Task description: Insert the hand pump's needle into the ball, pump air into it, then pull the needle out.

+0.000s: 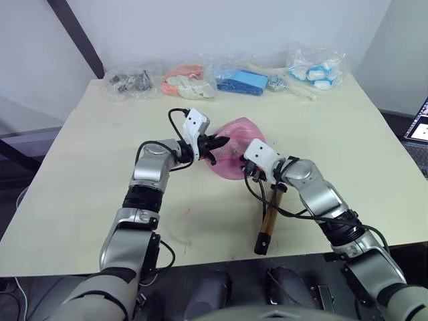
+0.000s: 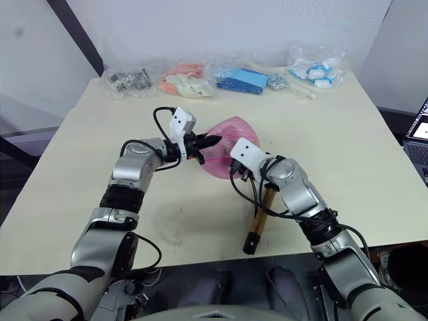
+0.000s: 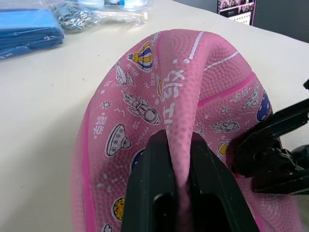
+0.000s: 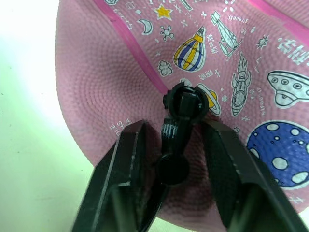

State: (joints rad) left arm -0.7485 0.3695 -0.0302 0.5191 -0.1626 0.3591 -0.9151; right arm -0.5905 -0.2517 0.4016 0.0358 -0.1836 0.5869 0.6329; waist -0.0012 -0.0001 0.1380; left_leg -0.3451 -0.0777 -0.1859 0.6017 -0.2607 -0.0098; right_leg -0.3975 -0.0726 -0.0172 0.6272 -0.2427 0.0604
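With the left gripper pinching a fold of the limp, still flat ball at mid-table and the right gripper spread around the hose fitting pressed to it, the needle looks inserted, pumping and withdrawal remaining, the pump lying beside.

Plastic bags line the table's far edge

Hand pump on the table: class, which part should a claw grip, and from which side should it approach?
Grip the bronze barrel of the hand pump near its middle, coming from above with the fingers across it. It lies flat near the table edge, long and slim. That stretch is bare, while the right claw crowds the hose end at the pink ball.
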